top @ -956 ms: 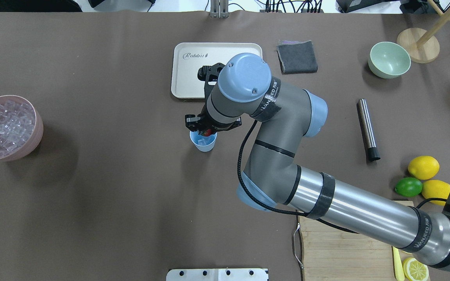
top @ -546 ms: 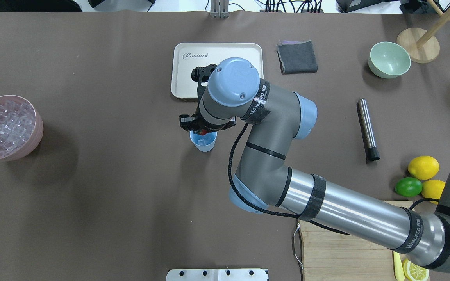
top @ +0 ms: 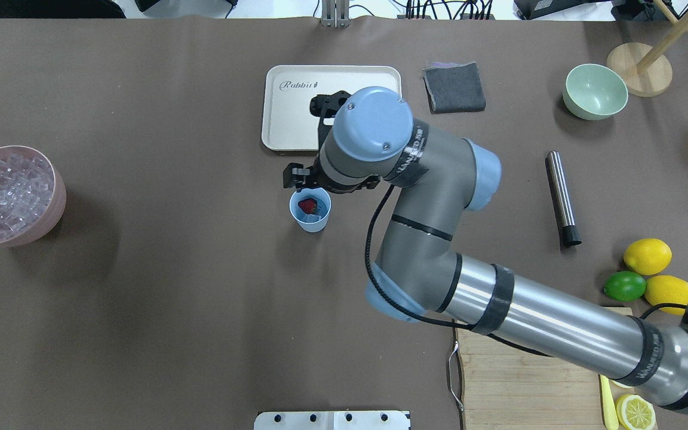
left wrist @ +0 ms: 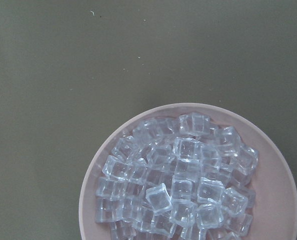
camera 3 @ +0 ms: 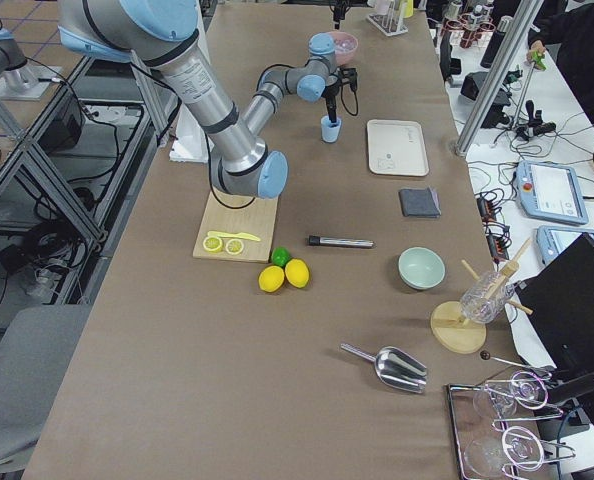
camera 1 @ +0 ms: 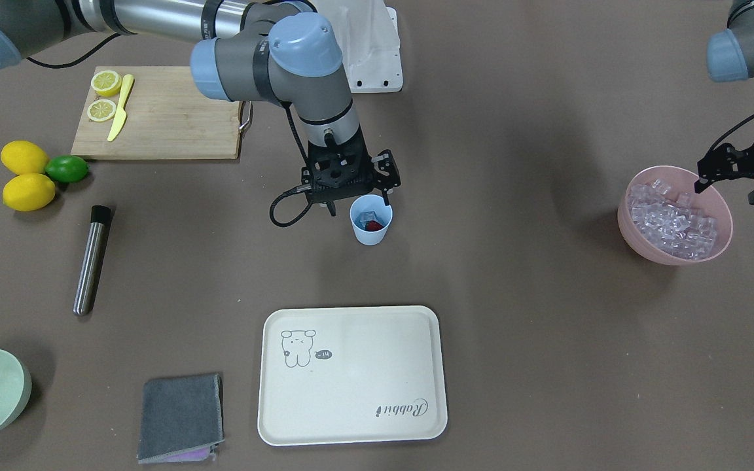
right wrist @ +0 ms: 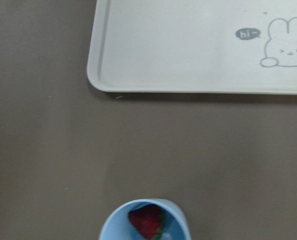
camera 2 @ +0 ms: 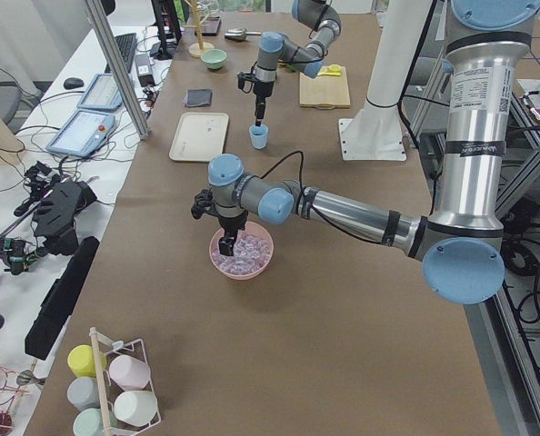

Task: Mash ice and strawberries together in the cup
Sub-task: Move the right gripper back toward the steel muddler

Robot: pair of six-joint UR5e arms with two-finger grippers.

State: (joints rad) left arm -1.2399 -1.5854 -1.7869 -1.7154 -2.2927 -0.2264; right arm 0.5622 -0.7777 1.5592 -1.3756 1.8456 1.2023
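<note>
Left of centre, we see the right fingers (camera 1: 387,190) wide open and empty just above the cup (camera 1: 370,234), which holds the strawberry (camera 1: 374,226) beside some ice (camera 1: 367,216). At the right edge, the left fingers (camera 1: 707,171) hang spread open over more ice heaped in the pink bowl (camera 1: 639,242).

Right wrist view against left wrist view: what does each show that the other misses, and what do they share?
Only the right wrist view shows the cup with the strawberry lying inside, and part of the tray. Only the left wrist view shows the pink bowl heaped with ice. Both look down on the brown table.
</note>
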